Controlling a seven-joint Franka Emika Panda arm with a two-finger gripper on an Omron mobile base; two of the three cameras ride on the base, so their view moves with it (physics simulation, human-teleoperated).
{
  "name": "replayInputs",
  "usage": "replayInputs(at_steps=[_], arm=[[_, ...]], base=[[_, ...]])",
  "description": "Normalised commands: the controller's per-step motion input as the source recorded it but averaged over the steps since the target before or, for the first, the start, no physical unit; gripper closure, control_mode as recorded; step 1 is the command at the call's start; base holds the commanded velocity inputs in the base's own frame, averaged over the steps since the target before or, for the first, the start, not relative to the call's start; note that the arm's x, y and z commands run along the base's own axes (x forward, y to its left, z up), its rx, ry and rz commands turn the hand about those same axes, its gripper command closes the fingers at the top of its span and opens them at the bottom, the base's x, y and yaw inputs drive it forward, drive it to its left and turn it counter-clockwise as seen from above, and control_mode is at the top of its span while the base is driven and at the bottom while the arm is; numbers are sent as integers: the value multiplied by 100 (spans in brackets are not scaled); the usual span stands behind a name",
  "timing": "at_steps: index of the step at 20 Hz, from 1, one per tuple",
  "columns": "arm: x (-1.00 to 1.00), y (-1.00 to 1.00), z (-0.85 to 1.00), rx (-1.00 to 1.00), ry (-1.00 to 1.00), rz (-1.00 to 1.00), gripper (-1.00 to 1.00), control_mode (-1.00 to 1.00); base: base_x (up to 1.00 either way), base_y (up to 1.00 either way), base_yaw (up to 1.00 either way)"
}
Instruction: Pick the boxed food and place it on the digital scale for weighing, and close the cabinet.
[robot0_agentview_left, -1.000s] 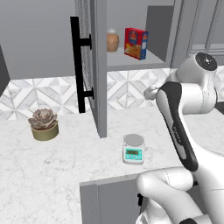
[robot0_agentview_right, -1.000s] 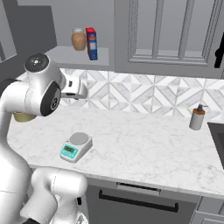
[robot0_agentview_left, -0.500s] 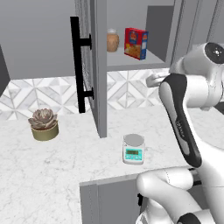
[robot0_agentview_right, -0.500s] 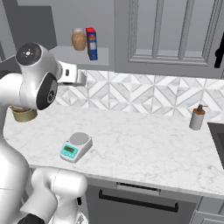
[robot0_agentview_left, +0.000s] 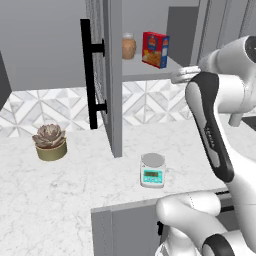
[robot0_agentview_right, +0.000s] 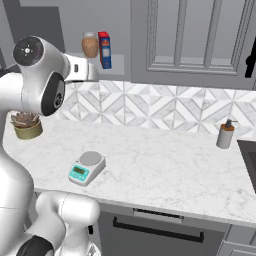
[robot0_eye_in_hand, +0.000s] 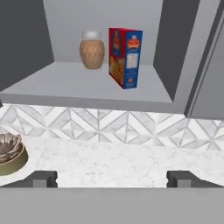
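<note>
The hand is standing wide open and gripping nothing. The boxed food is standing upright on the shelf of the open cabinet, just beside the brown jar. The digital scale is sitting on the worktop.

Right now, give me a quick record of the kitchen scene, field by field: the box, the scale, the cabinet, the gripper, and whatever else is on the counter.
boxed food: upright on the open cabinet shelf, beside the brown jar, apart from it
digital scale: on the counter, plate bare
cabinet door: swung open, black bar handle facing out
gripper: open, nothing held, facing the shelf from short of it
counter extras: potted succulent; soap dispenser
task status: box not yet picked, cabinet not yet closed
</note>
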Motion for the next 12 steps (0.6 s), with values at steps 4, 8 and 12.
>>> replayInputs(at_steps=[4, 8, 12], arm=[[52, 0, 16, 0, -8, 0, -100, -100], [64, 0, 2, 0, -4, 0, -100, -100], [55, -5, 7, 0, -1, 0, -100, -100]], base=[[0, 0, 0], [0, 0, 0], [0, 0, 0]])
